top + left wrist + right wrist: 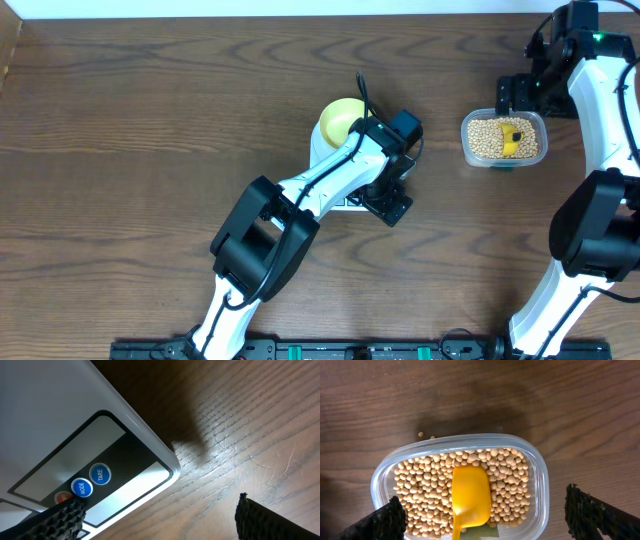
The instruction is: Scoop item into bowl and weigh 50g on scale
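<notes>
The setting reads as a robotics lab bench, not a kitchen. A white-and-black left arm [330, 175] and right arm [605, 100] rise from a black mounting rail [300, 352] along the near edge of a wood-grain desk [120, 150]. A white digital scale [50, 410] and a clear plastic tub [470, 437] of tan beans [420, 485] sit on the desk.

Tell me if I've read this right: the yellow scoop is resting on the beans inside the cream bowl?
Not quite. The yellow scoop is resting on the beans inside the clear plastic tub, not the cream bowl. The right wrist view shows this plainly.
</notes>
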`<state>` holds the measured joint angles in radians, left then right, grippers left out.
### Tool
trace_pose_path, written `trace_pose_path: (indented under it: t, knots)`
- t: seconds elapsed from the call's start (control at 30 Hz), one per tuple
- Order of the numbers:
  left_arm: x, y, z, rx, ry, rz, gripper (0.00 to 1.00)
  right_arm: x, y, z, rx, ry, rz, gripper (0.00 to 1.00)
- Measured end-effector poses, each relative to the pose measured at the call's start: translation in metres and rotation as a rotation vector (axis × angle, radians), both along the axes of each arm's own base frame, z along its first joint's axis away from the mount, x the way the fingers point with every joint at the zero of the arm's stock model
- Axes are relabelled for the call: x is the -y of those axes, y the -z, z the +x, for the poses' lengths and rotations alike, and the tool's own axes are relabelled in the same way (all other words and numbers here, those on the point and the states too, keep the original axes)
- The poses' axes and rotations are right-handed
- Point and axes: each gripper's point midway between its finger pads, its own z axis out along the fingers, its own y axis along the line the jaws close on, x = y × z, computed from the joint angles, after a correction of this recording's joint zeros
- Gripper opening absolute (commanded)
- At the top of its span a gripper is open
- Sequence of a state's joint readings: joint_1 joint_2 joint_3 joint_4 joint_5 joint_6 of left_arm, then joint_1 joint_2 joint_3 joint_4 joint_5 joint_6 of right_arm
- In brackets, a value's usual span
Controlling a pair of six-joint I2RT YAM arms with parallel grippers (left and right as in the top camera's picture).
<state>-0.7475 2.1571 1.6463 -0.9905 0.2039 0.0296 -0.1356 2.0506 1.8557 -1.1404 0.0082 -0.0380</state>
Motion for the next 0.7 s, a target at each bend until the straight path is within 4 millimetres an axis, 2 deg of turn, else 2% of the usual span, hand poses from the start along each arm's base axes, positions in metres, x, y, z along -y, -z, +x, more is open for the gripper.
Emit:
trace_pose_path:
  t: [0.7]
  knots:
    - [0.0003, 0.0002, 0.0012, -0.014, -0.013, -0.009, 0.98, 0.0000, 0.0000, 0.0001, 0.000, 0.000, 0.000, 0.99]
